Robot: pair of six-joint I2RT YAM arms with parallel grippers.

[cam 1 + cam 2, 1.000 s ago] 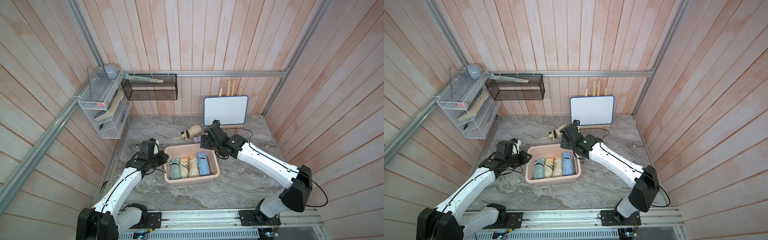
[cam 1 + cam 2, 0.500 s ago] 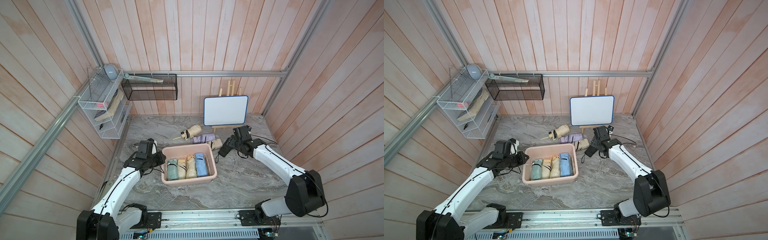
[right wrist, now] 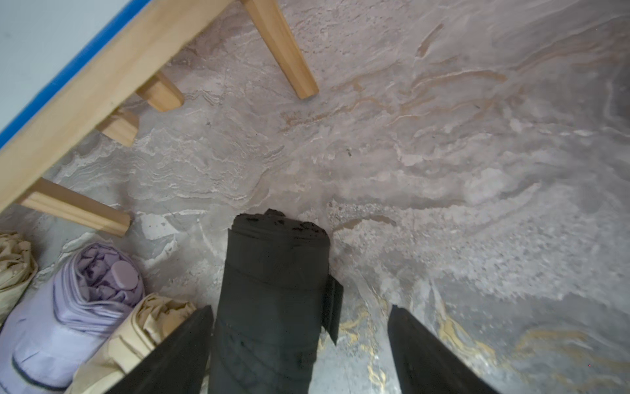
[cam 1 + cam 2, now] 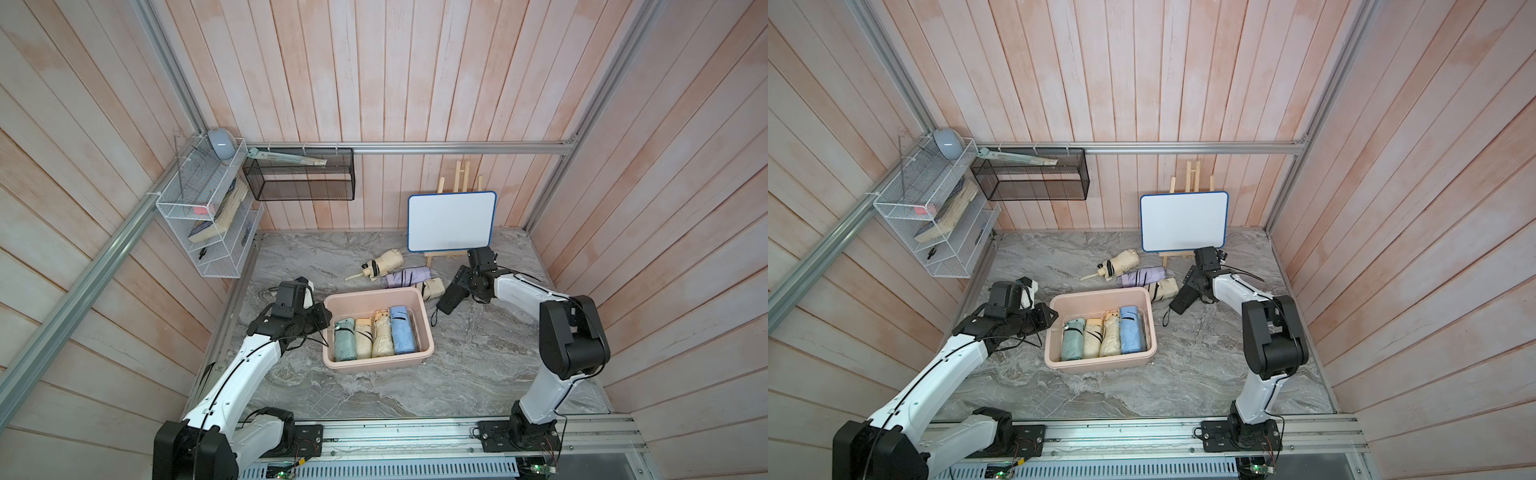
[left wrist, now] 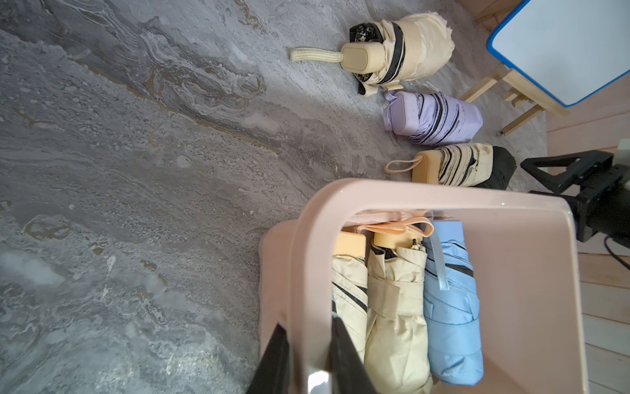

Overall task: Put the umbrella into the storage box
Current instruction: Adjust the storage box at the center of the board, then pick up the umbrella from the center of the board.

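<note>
Right gripper (image 3: 300, 308) has swung off the storage box (image 4: 374, 293) to the black umbrella (image 4: 451, 300), right of centre in a top view. Jaws widened, straddling it, no grip yet. Left gripper (image 5: 306, 322) jaws stay pinched narrow on box rim.

Smooth, faintly shiny plastic forms the storage box (image 5: 460, 198), matt creased cloth the black umbrella (image 3: 272, 279), bare pale wood the easel (image 3: 281, 51), and rough-looking veined stone the tabletop (image 3: 460, 153)

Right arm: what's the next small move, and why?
Probably close the right gripper on the black folded umbrella. Its jaws stand open on either side of it, and it lies on the grey marbled table, outside the pale pink plastic storage box. The left gripper is shut on that box's rim.
</note>
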